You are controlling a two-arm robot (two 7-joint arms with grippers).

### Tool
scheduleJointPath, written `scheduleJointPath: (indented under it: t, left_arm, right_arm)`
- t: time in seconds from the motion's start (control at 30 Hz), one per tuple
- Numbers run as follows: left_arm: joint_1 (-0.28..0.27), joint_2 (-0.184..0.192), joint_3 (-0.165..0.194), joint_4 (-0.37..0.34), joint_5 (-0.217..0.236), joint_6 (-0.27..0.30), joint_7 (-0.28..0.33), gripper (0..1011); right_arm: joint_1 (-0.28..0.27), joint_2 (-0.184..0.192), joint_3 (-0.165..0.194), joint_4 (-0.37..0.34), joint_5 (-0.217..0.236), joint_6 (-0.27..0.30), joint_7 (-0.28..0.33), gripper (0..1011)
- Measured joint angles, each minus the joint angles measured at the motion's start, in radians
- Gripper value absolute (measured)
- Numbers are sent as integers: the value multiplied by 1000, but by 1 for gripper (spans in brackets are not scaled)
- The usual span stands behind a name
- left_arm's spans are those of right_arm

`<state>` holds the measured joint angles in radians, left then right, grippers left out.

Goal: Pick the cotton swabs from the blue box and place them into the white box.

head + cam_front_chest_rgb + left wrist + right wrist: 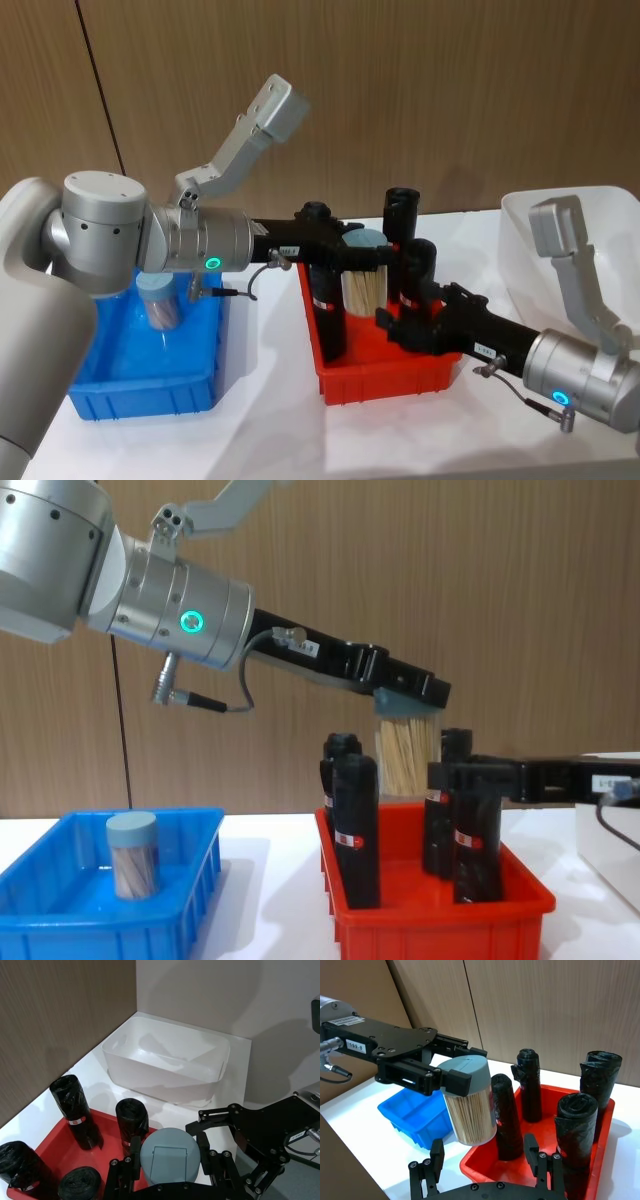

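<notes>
L gripper (465, 1067) is clamped shut on a cotton swab jar (470, 1115). Its pads pinch high up at the grey-blue lid. The jar hangs upright in the air over the red bin (390, 378), well off its floor. R gripper (483, 1147) sits just below the jar, approx 5 o'clock of it in the head view, fingers spread wide w/ nothing in them. Looks like a handover setup, tho that's a guess. A second jar (160, 300) stands upright in the blue box (150, 395), at 8 o'clock on the table. The white box (520, 215) is at 3 o'clock, nothing visible inside in the left wrist view.

Handling: the jar is prob. light, made of rigid clear plastic. It's smooth and round, so it can twist or slip in a pinch. The lid looks like a flip-top, so a grip on the lid alone risks popping it & spilling sticks. Better hold for R is across the clear body at mid-height, below L's pads, jaws square to the wall.

In the way: black rolls (328, 310) w/ red labels stand tall in the red bin. They're close to the jar at approx 9 and 3 o'clock of it, tops coming up alongside its body. R arm reaches in across the bin's 4 o'clock corner, near the rolls, so a sideways swing could tip one. Route to the white box: prob. lift first, then go toward 3 o'clock and over its rim.
</notes>
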<state>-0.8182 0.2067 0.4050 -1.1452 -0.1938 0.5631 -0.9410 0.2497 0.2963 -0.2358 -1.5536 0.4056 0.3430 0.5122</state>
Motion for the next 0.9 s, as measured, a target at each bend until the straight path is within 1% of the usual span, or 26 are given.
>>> scheduleJointPath:
  t: [0.5, 0.9]
  left_arm:
    - [0, 0, 0, 0, 0, 0, 0, 669]
    - [0, 0, 0, 0, 0, 0, 0, 669]
  right_arm:
    - [64, -27, -15, 72, -3, 2, 31, 1001]
    - [105, -49, -34, 114, -22, -7, 51, 1001]
